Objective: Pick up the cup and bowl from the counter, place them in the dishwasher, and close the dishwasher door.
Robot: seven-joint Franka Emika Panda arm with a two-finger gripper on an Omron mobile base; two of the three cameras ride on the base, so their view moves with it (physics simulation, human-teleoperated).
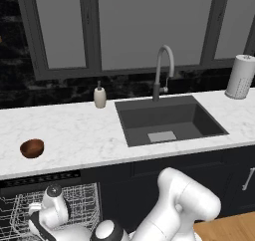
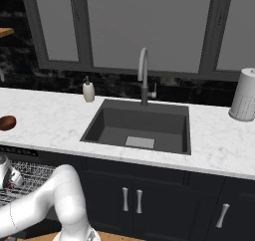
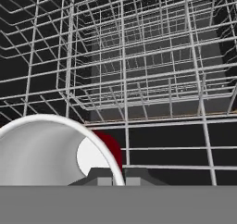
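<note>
Clamped on its rim by the gripper (image 3: 114,181), the cup (image 3: 55,151) hangs over the dishwasher (image 3: 139,79) racks, awaiting lowering and release; the bowl (image 1: 32,148) remains on the counter (image 1: 74,135).

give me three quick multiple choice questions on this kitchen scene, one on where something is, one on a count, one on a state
1. Where does the small reddish-brown wooden bowl sit?
A. in the sink
B. on the white marble counter, left of the dark sink
C. in the rack

2. How many pale handles show on the dark cabinet doors in the right base view?
A. one
B. three
C. five

3. How is the dishwasher?
A. open, white wire racks showing
B. shut
C. missing

1 B: it rests on the slab. 2 B: a pair plus one. 3 A: racks are exposed under the counter.
</note>
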